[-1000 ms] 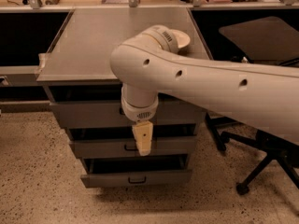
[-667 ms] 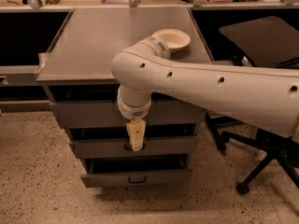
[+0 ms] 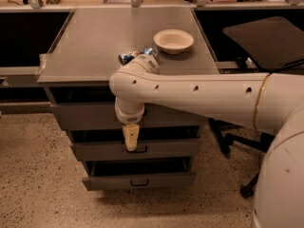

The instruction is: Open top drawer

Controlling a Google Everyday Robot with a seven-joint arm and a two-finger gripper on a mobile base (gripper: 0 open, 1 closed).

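The top drawer [image 3: 85, 116] is the widest grey front, just under the cabinet's flat grey top [image 3: 95, 46]. My white arm reaches in from the right and crosses its middle, so its black pull handle is hidden behind the wrist. My gripper [image 3: 130, 137] hangs pointing down in front of the cabinet. Its cream tip sits at the top drawer's lower edge and overlaps the top of the middle drawer [image 3: 175, 148]. The top drawer's front stands slightly forward of the cabinet frame, with a dark gap above it.
The smallest drawer [image 3: 142, 180] sits lowest and sticks out a little. A cream bowl [image 3: 174, 41] and a crumpled blue packet [image 3: 135, 55] lie on the cabinet top. An office chair base [image 3: 240, 141] stands to the right, and dark desks behind.
My arm has swung left and lower, uncovering the bowl and the packet. The gripper has shifted a little left across the drawer fronts and still points down.
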